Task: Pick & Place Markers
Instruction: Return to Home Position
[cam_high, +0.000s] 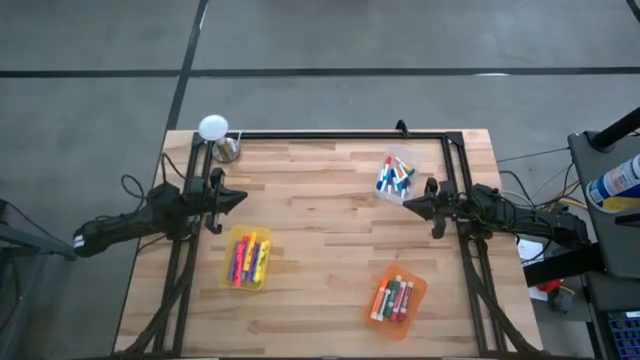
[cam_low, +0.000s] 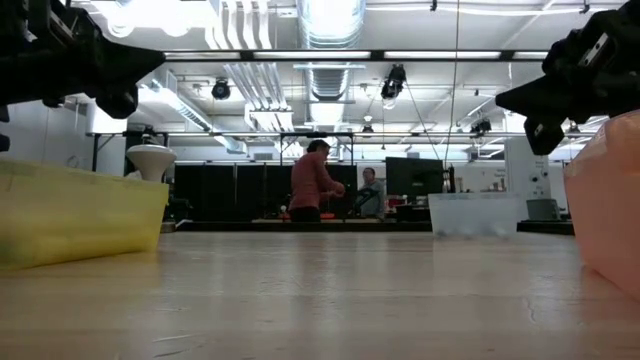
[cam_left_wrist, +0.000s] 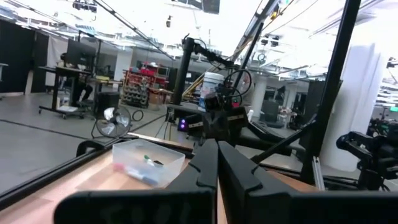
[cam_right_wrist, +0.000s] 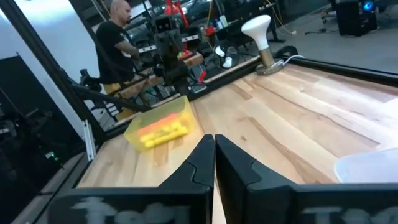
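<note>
The markers (cam_high: 250, 258) are all sitting in bins. Some are lying lengthwise in the yellow bin (cam_high: 231, 272), near the left gripper (cam_high: 241, 196). Others are filling the clear bin (cam_high: 383, 160), just beside the right gripper (cam_high: 406, 205), and the orange bin (cam_high: 419, 286), nearer the right arm. Both grippers are hovering over the table (cam_high: 320, 240), fingers pressed together and holding nothing. No writing seems readable.
</note>
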